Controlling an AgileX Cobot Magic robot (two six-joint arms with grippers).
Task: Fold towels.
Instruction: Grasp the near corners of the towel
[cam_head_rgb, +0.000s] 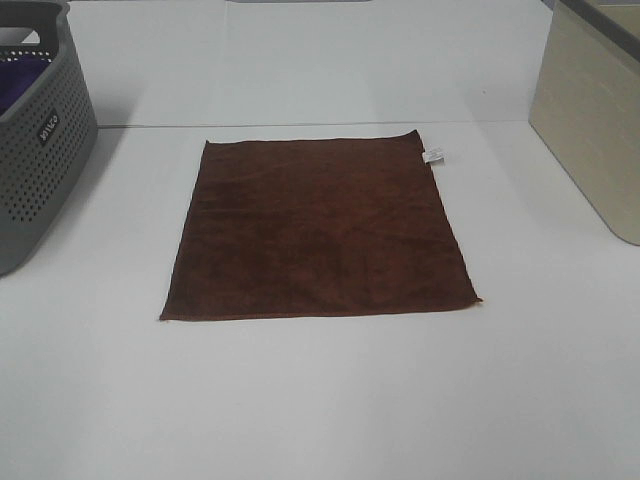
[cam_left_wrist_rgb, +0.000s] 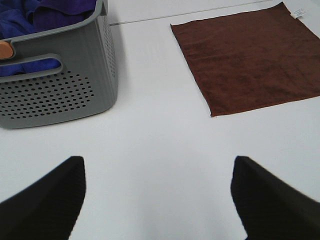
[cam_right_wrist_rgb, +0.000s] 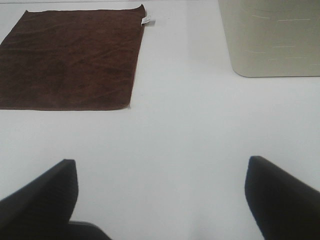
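The dark reddish-brown towel (cam_head_rgb: 320, 230) lies flat and spread out as a square in the middle of the white table, with a small white tag (cam_head_rgb: 434, 156) at its far right corner. It also shows in the left wrist view (cam_left_wrist_rgb: 250, 57) and in the right wrist view (cam_right_wrist_rgb: 70, 57). Neither gripper shows in the exterior high view. My left gripper (cam_left_wrist_rgb: 157, 195) is open and empty over bare table, short of the towel's near left corner. My right gripper (cam_right_wrist_rgb: 162, 195) is open and empty over bare table, short of the towel's near right corner.
A grey perforated basket (cam_head_rgb: 40, 160) holding purple fabric (cam_left_wrist_rgb: 35, 15) stands at the left edge of the table. A beige bin (cam_head_rgb: 590, 120) stands at the right; it also shows in the right wrist view (cam_right_wrist_rgb: 270, 40).
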